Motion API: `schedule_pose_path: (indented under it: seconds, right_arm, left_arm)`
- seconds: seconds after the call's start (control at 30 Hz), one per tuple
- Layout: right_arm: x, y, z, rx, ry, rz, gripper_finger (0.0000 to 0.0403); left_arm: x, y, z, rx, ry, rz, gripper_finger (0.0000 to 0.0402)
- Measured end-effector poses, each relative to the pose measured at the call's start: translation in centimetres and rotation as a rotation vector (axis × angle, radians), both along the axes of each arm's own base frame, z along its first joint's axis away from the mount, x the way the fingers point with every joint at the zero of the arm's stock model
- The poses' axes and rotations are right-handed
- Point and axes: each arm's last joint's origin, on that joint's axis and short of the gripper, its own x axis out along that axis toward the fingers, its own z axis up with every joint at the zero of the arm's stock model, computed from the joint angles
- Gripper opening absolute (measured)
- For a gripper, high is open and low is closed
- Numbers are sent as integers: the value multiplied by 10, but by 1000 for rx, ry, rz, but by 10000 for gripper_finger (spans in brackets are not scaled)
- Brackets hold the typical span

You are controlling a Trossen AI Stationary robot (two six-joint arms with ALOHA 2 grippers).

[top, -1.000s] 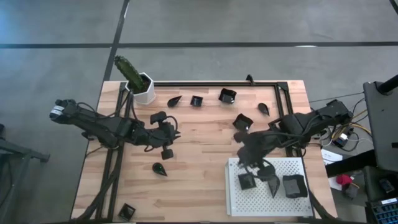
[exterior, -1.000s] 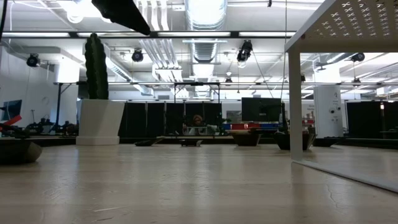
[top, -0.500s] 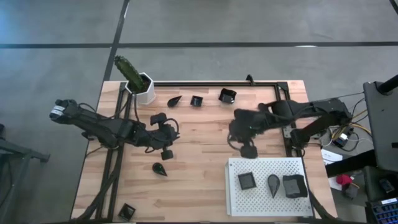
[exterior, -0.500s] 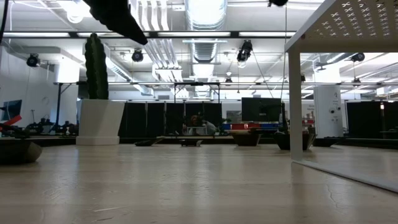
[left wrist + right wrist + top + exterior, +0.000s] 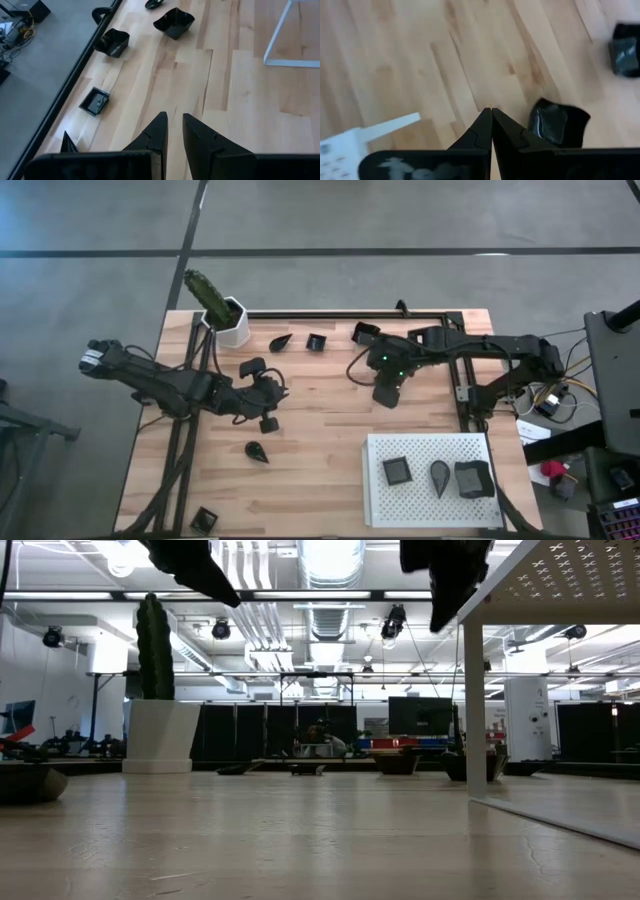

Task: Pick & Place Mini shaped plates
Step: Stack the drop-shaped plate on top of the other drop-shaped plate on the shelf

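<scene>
Step in hand: the right claw (image 5: 385, 392), fingers pressed together and empty, hangs over the pale wooden slatted surface (image 5: 320, 440), just beside a small dark square dish with raised rim (image 5: 557, 122); judged to be lining up the next pick.

Next move: by this reading the claw must part its fingers, shift over that dish and descend onto its rim, then carry it to the tray.

Left arm: the left claw (image 5: 268, 423) waits over the surface's left half, fingers (image 5: 159, 131) nearly together, gripping nothing.

Container: the large white perforated square tray (image 5: 375, 498) holds 3 pieces, a small square dish (image 5: 397, 471), a teardrop dish (image 5: 440, 474) and a larger square dish (image 5: 473, 478).

Still loose: a teardrop dish (image 5: 281, 341) and 2 square dishes (image 5: 316, 342) (image 5: 364, 332) along the far edge; another teardrop (image 5: 257, 451) and a square (image 5: 203, 519) near the left front.
</scene>
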Motion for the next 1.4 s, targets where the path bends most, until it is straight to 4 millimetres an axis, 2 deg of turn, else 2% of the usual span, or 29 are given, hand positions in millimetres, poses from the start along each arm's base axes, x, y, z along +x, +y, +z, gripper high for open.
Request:
schedule_pose_path:
  seconds: [0.27, 0.47, 0.93, 1.1, 1.4]
  right_arm:
    - [-15, -16, -23, 18, 76, -85, 8]
    - [-37, -22, -27, 45, 62, -191, 8]
    - [-91, -19, -40, 49, -26, -516, 8]
    - [-97, -23, -42, 55, -31, -565, 8]
    - [-91, -34, -48, 55, -6, -617, 8]
  left_arm:
    - [0, 0, 0, 0, 0, -1, 53]
    - [0, 0, 1, -4, -8, 0, 53]
    - [4, -1, 4, -21, -59, 1, 53]
    - [4, -1, 5, -26, -68, 4, 53]
    - [7, -2, 9, -60, -128, 15, 53]
